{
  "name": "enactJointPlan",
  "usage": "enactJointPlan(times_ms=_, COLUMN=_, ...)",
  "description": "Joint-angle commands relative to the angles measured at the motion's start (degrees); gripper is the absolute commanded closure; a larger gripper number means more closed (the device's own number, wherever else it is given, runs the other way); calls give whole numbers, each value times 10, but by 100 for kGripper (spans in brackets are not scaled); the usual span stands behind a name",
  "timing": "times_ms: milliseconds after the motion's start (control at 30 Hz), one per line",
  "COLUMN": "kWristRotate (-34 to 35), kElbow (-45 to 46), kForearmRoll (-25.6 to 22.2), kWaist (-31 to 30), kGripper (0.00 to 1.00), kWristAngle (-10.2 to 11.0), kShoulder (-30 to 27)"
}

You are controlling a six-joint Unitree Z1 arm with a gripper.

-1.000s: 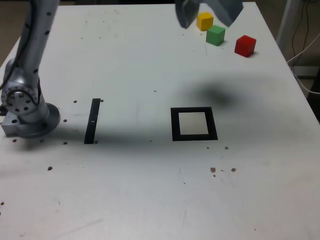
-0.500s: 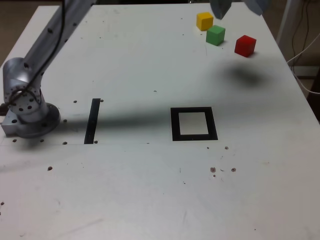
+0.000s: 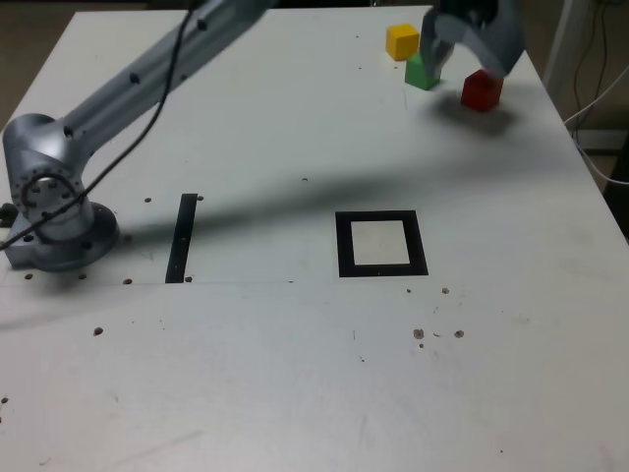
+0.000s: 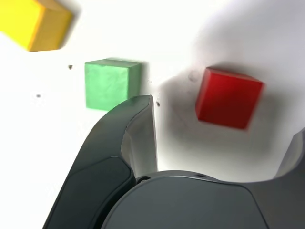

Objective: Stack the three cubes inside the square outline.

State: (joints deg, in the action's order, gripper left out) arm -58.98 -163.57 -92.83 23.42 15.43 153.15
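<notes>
The hand (image 3: 468, 71) was wide open and empty above the red block (image 4: 228, 99), which looked light and hard, best pinched by two flat sides. The green block (image 4: 106, 86) and yellow block (image 3: 401, 42) sat nearby, away from the black square (image 3: 346, 246).

Yellow cube (image 4: 35, 24) partly cut off, wrist cam.

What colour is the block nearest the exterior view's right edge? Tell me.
The cube is red, showing best in the wrist view.
</notes>
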Motion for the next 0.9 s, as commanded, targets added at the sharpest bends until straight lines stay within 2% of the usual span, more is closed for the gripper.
enactJointPlan(times_ms=0, kWristRotate=-3, kElbow=-31, kForearmRoll=-1, kWaist=0, kGripper=2, kWristAngle=0, kShoulder=7)
enactJointPlan(times_ms=500, kWristRotate=-20, kElbow=-54, kForearmRoll=14, kWaist=0, kGripper=10, kWristAngle=-5, kShoulder=40)
enactJointPlan(times_ms=867, kWristRotate=-23, kElbow=-68, kForearmRoll=15, kWaist=0, kGripper=17, kWristAngle=-32, kShoulder=42)
